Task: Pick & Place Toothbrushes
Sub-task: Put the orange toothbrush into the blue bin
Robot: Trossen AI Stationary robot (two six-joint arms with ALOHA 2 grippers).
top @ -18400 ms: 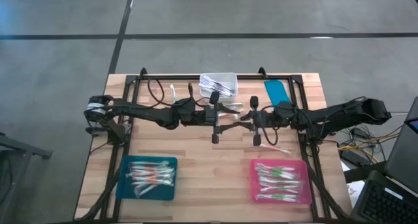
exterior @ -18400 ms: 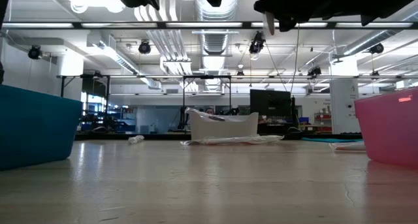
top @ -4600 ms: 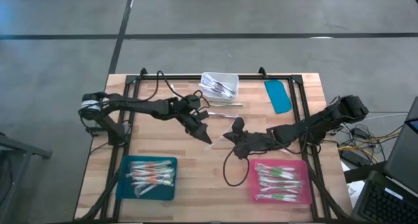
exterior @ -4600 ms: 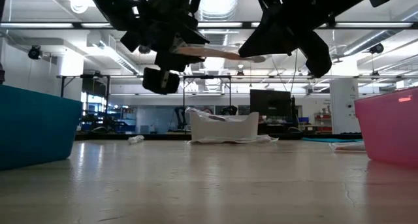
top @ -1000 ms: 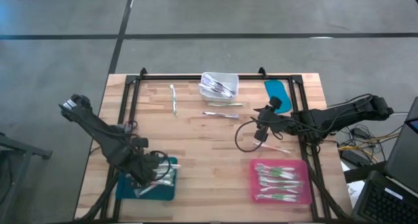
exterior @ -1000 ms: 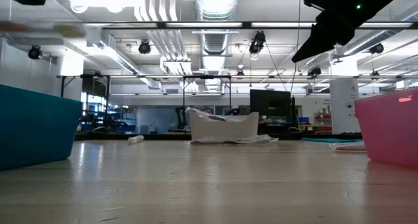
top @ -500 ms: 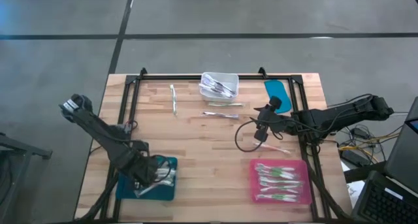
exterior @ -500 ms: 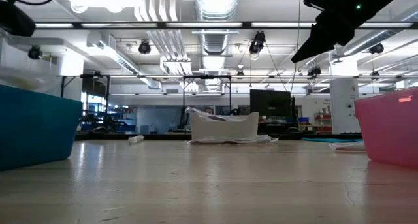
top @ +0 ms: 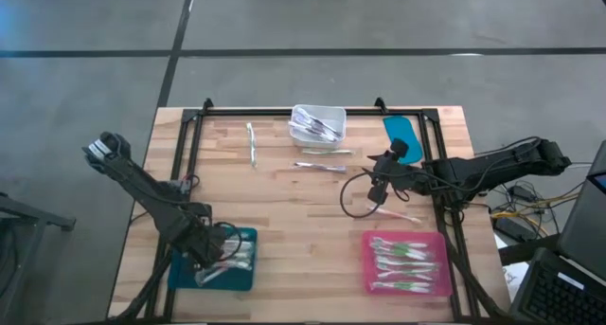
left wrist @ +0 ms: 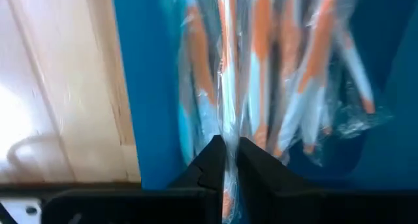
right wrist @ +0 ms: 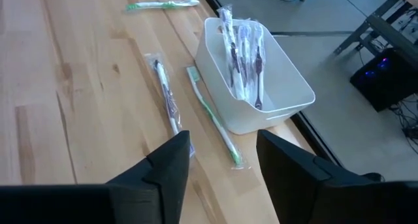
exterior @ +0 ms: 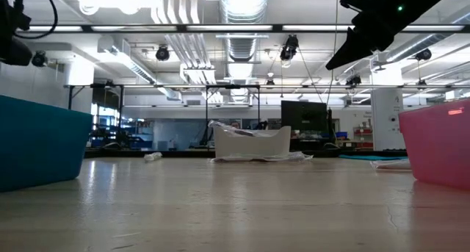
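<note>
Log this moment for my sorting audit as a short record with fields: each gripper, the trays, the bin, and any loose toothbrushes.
left gripper: over the teal tray, jaws nearly shut on a wrapped toothbrush
right gripper: jaws open, empty, above the table near the white bin
teal tray: orange-accented toothbrushes
pink tray: green-accented toothbrushes
white bin: several wrapped toothbrushes
loose toothbrushes: a dark one and a green one beside the bin, another green one farther off, and one more near the right gripper
</note>
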